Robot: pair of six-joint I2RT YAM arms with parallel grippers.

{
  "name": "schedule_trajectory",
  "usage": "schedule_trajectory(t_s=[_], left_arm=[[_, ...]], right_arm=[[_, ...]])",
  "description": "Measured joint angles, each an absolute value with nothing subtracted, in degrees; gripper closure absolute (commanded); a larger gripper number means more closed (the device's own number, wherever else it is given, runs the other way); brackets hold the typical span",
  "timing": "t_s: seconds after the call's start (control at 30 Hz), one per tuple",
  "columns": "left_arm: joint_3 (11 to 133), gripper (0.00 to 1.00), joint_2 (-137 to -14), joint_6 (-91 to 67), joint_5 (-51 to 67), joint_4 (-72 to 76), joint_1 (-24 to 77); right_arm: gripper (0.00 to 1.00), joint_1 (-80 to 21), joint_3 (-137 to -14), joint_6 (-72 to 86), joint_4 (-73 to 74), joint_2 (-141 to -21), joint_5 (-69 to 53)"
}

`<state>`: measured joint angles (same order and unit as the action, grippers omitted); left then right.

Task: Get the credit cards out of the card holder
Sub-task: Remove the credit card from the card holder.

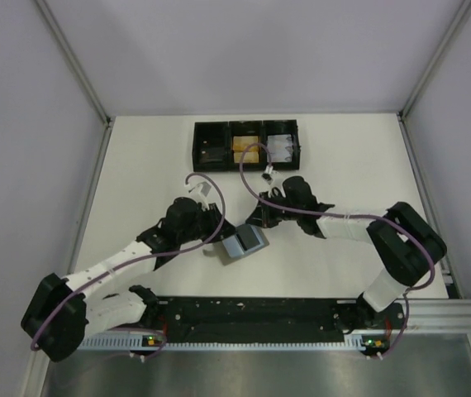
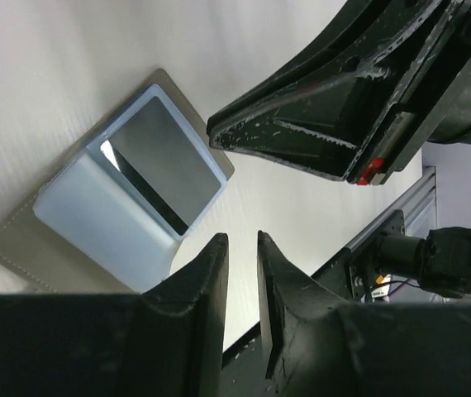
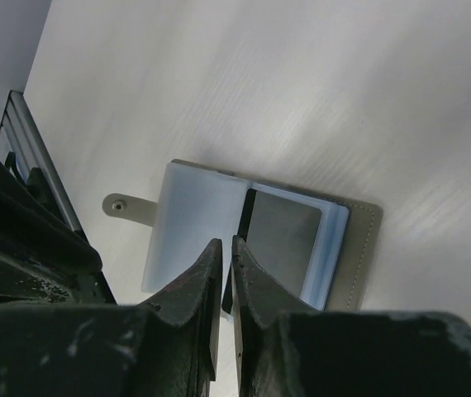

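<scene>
The card holder (image 1: 234, 248) lies open on the table between the two arms, grey outside (image 3: 361, 248) and light blue inside, its tab (image 3: 124, 205) sticking out. One silvery credit card (image 3: 283, 240) with a dark stripe sits in a pocket (image 2: 163, 157). My right gripper (image 3: 226, 241) hovers well above the table by the holder's far edge, its fingers almost touching, nothing seen between them. My left gripper (image 2: 242, 240) stands beside the holder's far left edge, slightly open, with bare table showing in the gap. The two grippers nearly face each other (image 1: 217, 234) (image 1: 259, 219).
A black three-compartment tray (image 1: 246, 123) stands at the back, holding yellow and clear items. A black rail (image 1: 252, 314) runs along the near edge between the arm bases. The right gripper's body (image 2: 343, 124) fills the space just beyond the holder in the left wrist view.
</scene>
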<state>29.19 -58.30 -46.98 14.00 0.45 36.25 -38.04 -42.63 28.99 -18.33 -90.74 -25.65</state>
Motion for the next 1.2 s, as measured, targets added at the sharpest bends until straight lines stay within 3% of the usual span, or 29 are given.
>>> schedule_trajectory(t_s=[0.33, 0.6, 0.97, 1.2], left_arm=[[24.5, 1.00, -64.5, -50.0, 11.8, 7.0, 36.6], [18.9, 1.00, -69.9, -53.4, 8.8, 7.9, 36.6], [21.3, 1.00, -73.2, -50.3, 6.3, 9.7, 31.3], [23.9, 0.88, -73.8, -48.3, 8.9, 10.0, 30.5]], right_arm=[[0.94, -35.0, -39.2, 34.7, -25.4, -97.8, -30.8], [0.95, -34.6, -38.6, 38.9, -28.0, -101.8, -32.5], [0.96, -34.6, -38.3, 40.8, -29.7, -102.5, -31.9], [0.96, -34.6, -37.1, 42.8, -32.8, -103.0, -31.8]])
